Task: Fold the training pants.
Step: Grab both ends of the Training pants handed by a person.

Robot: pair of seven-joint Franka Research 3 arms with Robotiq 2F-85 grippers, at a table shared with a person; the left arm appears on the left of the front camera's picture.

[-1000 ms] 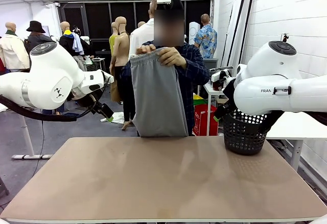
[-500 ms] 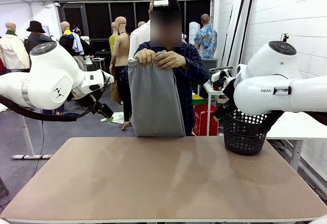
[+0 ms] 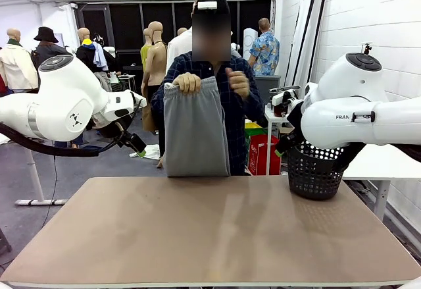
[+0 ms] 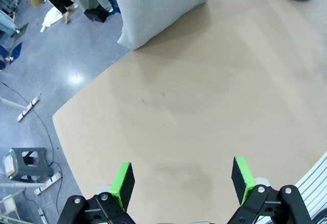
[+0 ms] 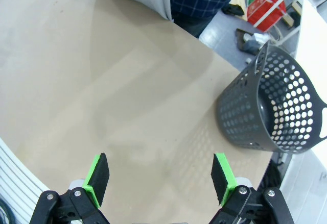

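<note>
Pants [image 3: 195,131] well beyond left fingers [image 4: 122,183] and right fingers [image 5: 97,180] (all 4 wide apart, empty)

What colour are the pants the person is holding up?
The training pants are plain light grey, clearest in the front view.

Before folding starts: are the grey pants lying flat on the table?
Not flat. A person's hand holds the pants by the waistband, hanging at the table's far edge.
</note>
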